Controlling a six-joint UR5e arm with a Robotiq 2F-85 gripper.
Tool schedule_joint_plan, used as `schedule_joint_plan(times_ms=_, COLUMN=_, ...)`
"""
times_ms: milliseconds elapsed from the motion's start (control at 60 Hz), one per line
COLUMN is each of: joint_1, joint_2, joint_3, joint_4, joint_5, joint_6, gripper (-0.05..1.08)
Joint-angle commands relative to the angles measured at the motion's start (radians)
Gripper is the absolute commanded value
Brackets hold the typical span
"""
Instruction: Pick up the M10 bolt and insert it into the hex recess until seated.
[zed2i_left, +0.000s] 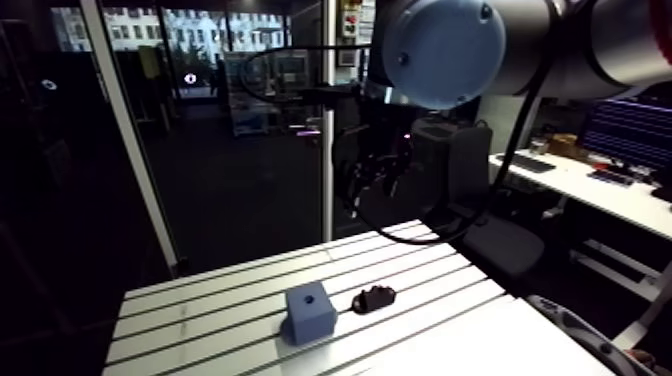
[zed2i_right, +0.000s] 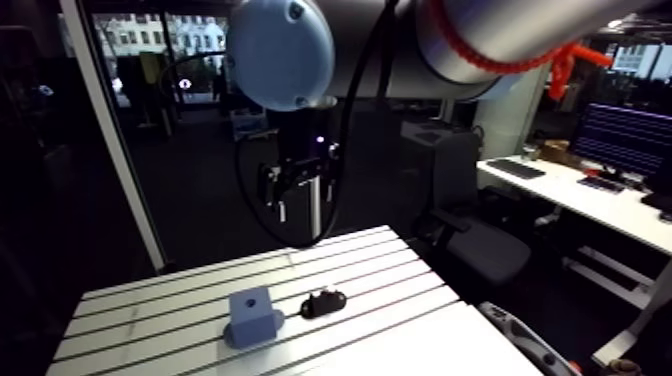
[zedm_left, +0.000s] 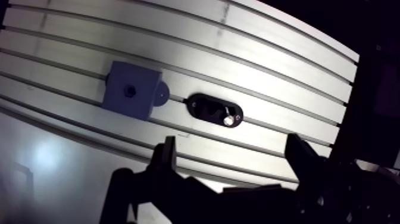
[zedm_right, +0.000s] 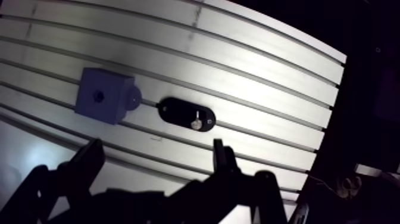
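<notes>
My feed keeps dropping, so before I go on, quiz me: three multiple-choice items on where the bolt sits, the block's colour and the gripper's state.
1. Where is the bolt?
A. In the black holder beside the block
B. Lying on top of the block
C. Between the gripper's fingers

2. What colour is the block?
A. Red
B. Blue
C. Yellow

3. What is the gripper doing?
A. Shut on the bolt
B. Open and empty above the table
C. Resting on the block

Answers:
1 A: the bolt's bright end shows at one end of the holder.
2 B: the block looks blue in both the arm and wrist views.
3 B: the fingers stand apart with nothing between them.
</notes>
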Motion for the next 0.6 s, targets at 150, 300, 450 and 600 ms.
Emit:
schedule_joint_plan(times_ms=150, joint_1=-0.069, joint_2=0.068, joint_3=0.100, joint_4=-0.188, joint_5=0.049, joint_6=-0.022, gripper=0.00)
schedule_joint_plan(times_ms=300, joint_1=-0.069, joint_2=0.097, joint_3=0.120, joint_4=-0.236, joint_5=0.049, joint_6=-0.032, gripper=0.00)
schedule_joint_plan(times_ms=450, joint_1=-0.069, joint_2=0.126, joint_3=0.132, joint_4=-0.262, joint_5=0.047, joint_6=-0.051, gripper=0.00)
schedule_joint_plan(times_ms=600, joint_1=-0.070, joint_2=0.155, joint_3=0.137, joint_4=-0.290, joint_5=0.043, joint_6=-0.052, gripper=0.00)
